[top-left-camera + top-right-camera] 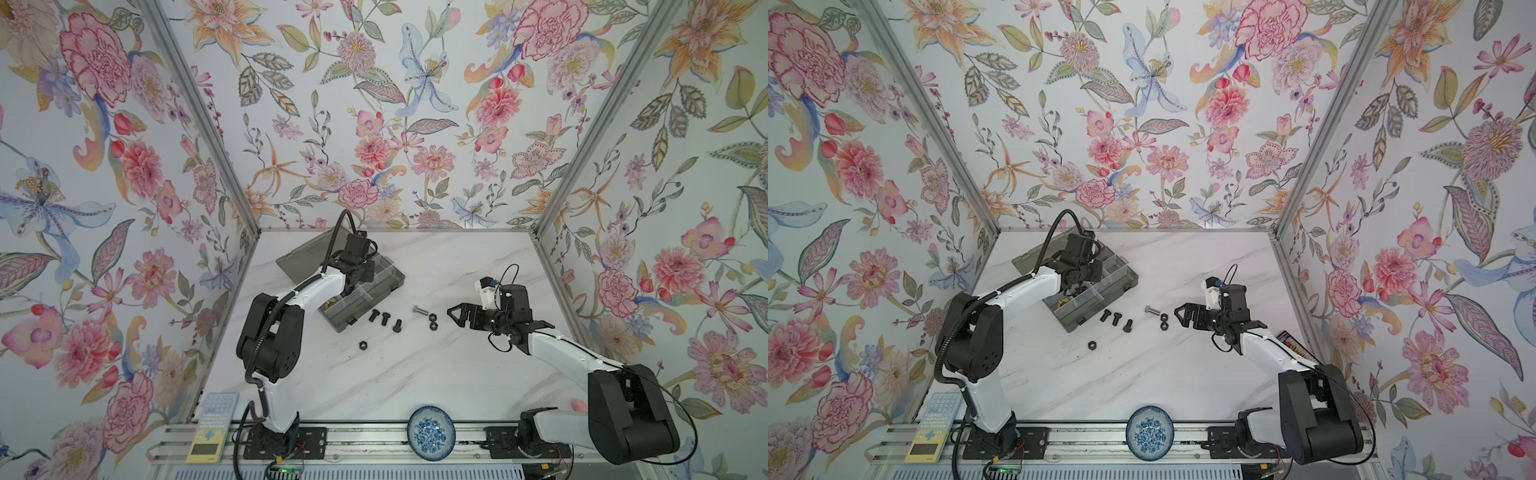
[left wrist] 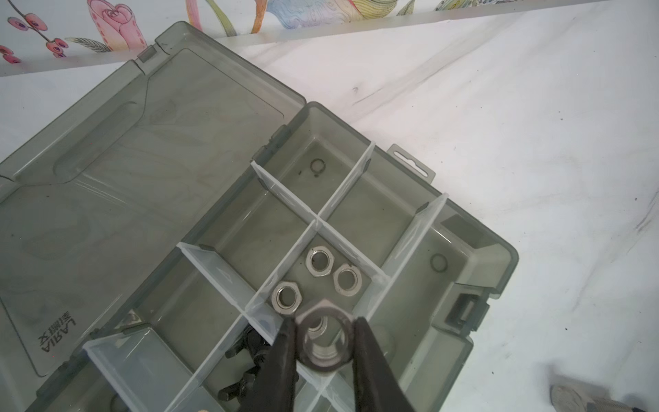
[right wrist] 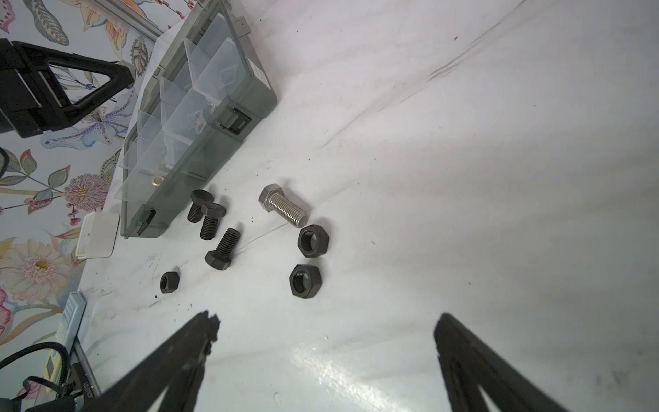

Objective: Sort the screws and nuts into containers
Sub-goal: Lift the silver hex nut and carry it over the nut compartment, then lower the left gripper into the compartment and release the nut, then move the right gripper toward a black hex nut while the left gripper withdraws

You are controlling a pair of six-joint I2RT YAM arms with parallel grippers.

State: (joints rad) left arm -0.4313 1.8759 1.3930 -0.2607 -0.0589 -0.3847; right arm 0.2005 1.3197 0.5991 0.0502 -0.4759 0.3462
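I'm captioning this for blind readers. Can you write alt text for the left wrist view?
The left gripper pinches a grey hex nut above an open smoky-grey box, over the compartment holding three silver nuts. Black bolts lie in a neighbouring compartment, and the lid lies flat on the white table.

1. We're looking at a smoky grey box [image 2: 356, 199] with clear dividers [image 2: 285, 192].
2. Three silver nuts [image 2: 319, 261] are shining, and there's a dull grey nut [image 2: 323, 342].
3. We've got black bolts [image 3: 214, 221], a silver bolt [image 3: 283, 209] and black nuts [image 3: 313, 240].
4. Our desk [image 3: 463, 178] is white with grey veins.
5. We spot a blue-and-white patterned dish [image 1: 431, 433] and floral walls [image 1: 374, 104] in pink, orange and blue.
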